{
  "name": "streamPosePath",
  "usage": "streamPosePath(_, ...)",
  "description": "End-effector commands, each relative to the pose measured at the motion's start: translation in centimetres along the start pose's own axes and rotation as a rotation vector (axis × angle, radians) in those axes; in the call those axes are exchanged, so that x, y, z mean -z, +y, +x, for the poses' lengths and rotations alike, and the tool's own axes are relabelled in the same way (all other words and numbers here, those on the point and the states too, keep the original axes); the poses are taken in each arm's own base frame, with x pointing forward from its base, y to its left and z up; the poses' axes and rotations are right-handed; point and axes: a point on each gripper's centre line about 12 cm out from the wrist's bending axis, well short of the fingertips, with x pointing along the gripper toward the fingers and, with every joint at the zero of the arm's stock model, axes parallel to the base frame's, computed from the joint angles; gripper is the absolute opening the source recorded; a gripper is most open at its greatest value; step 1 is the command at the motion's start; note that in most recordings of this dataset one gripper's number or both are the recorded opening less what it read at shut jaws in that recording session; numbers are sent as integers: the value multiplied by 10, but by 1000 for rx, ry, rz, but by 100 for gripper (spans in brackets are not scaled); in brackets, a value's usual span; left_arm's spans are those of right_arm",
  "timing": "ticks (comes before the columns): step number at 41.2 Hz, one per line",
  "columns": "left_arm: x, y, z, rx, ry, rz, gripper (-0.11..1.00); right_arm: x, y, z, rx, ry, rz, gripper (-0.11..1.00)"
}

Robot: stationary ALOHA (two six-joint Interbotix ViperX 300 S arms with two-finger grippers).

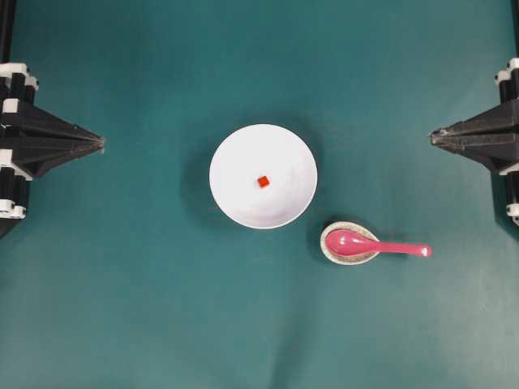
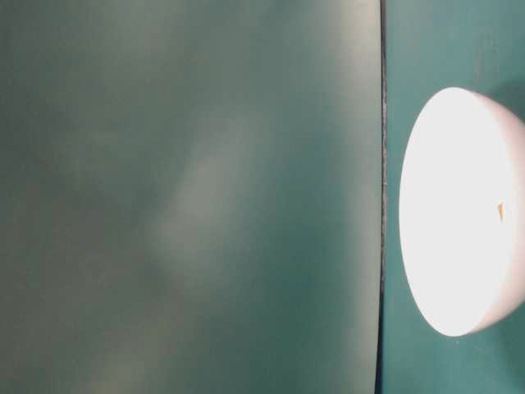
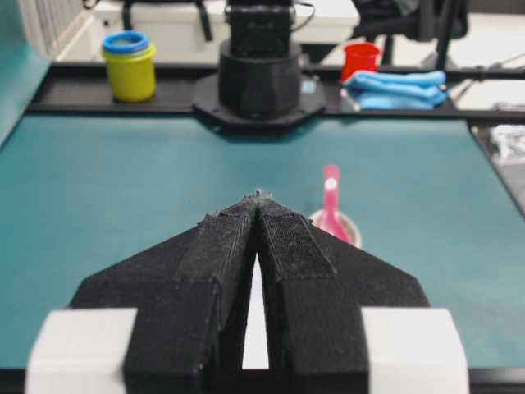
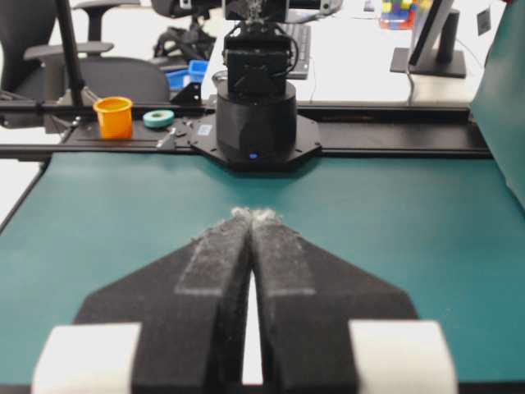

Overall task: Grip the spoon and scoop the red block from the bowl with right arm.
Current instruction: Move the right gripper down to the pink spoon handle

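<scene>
The glossy pink plastic spoon [image 1: 377, 245], lower right, looks light, stiff and slippery; its bare handle overhanging the speckled cream dish [image 1: 331, 250] seems the best hold. The right pincer [image 1: 433, 137] is clenched empty, well apart.

There is one big white bowl [image 1: 263, 176] on the green table [image 1: 146, 308]. One tiny red block [image 1: 263, 181] sits inside it. There is one pink spoon [image 1: 373, 245], and it lies in one small speckled dish [image 1: 331, 251]. Two black grippers show, the left gripper [image 1: 100, 143] and the right gripper [image 1: 433, 136]. Past the table's far edges there is one yellow cup [image 3: 130, 67], one red cup [image 3: 361, 57], one orange cup [image 4: 114, 116] and one roll of tape [image 4: 157, 119].
</scene>
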Motion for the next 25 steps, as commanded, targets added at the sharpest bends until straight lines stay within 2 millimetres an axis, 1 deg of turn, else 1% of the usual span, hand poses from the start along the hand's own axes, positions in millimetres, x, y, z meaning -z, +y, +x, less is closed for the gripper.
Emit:
streamPosePath(1,-13,0,4,1,-15,4,0,-9,0,2,-2,-25,-4,0)
streamPosePath(2,-12,0,5,1,11,4,0,-13,0,5,-2,-8,-12,0)
streamPosePath(10,-11,0,5,-1,34,5,0,-16,1,9,-3,58,8,0)
streamPosePath(16,-11,0,5,0,35,3,0,-22,0,11,-1,58,11,0)
streamPosePath(25,-11,0,5,0,37,3,0,-24,0,11,1,54,26,0)
